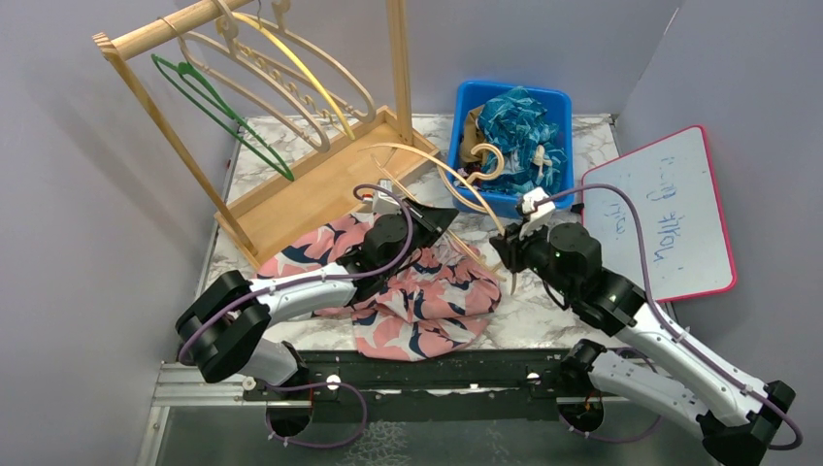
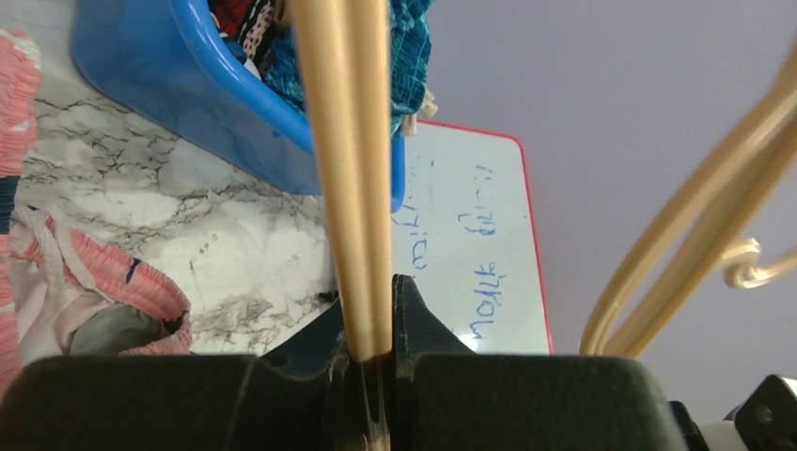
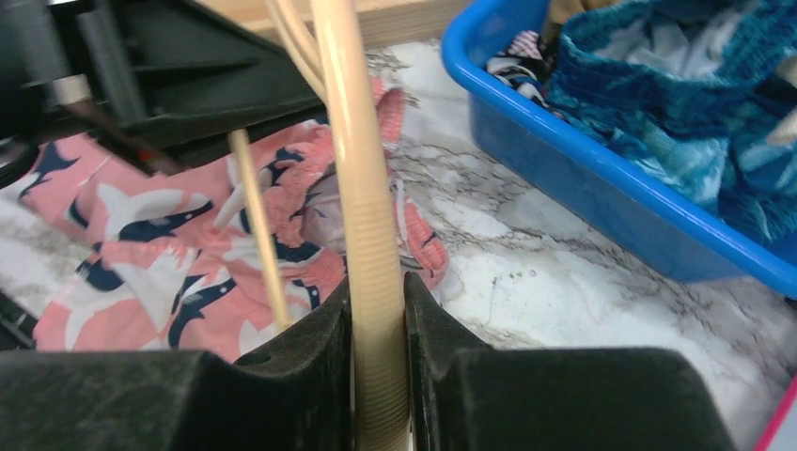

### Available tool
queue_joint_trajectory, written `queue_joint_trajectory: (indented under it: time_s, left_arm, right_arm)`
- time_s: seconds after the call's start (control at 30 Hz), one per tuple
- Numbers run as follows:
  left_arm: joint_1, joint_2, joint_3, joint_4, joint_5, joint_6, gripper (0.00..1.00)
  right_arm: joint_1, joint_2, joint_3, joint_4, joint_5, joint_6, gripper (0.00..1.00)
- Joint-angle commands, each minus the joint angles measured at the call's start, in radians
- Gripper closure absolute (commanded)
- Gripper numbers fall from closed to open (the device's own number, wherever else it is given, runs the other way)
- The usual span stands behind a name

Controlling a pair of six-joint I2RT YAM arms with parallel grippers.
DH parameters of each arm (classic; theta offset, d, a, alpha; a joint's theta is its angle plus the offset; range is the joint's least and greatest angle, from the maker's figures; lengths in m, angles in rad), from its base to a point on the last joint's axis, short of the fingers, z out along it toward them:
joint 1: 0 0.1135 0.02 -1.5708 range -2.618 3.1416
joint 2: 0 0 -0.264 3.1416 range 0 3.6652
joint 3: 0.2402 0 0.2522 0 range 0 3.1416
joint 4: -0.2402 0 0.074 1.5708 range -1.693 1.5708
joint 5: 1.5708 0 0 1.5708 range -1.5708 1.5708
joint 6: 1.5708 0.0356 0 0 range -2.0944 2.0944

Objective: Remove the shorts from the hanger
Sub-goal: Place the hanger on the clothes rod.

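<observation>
The pink shorts with navy-white blotches (image 1: 417, 296) lie crumpled on the marble table in front of the arms. They also show in the right wrist view (image 3: 179, 254) and the left wrist view (image 2: 103, 282). A beige hanger (image 1: 442, 165) is held tilted above them. My left gripper (image 1: 439, 219) is shut on one hanger bar (image 2: 350, 188). My right gripper (image 1: 509, 254) is opening around the hanger's ribbed arm (image 3: 368, 216). A thin hanger rod (image 3: 256, 225) is in the air above the fabric. The teal patterned shorts (image 1: 519, 121) lie in the blue bin.
The blue bin (image 1: 464, 107) stands behind the grippers, with fabric in it and a hanger hook above it. A wooden rack (image 1: 291, 189) at the back left holds several beige hangers and a green one (image 1: 228, 116). A pink-edged whiteboard (image 1: 660, 214) lies at the right.
</observation>
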Motion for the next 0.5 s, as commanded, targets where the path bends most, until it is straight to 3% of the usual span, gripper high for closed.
queue_joint_trajectory:
  time_s: [0.0,0.07,0.23,0.37,0.47]
  left_arm:
    - [-0.002,0.021,0.005,-0.033,-0.01,0.024,1.0]
    - [0.0,0.02,0.0,-0.03,-0.012,0.007,1.0]
    - [0.018,-0.005,-0.037,0.003,-0.012,-0.031,1.0]
    - [0.044,-0.033,-0.084,0.075,0.02,-0.067,1.0]
    - [0.061,-0.046,-0.121,0.148,0.054,-0.089,1.0]
  right_arm:
    - [0.014,-0.077,-0.018,0.055,-0.164,0.028,0.71]
    - [0.014,-0.113,-0.043,0.07,-0.18,0.063,0.61]
    - [0.014,-0.217,-0.093,0.041,-0.088,0.155,0.24]
    - [0.013,-0.222,-0.086,-0.086,0.116,0.238,0.13]
    - [0.013,-0.188,-0.068,-0.102,0.079,0.254,0.1]
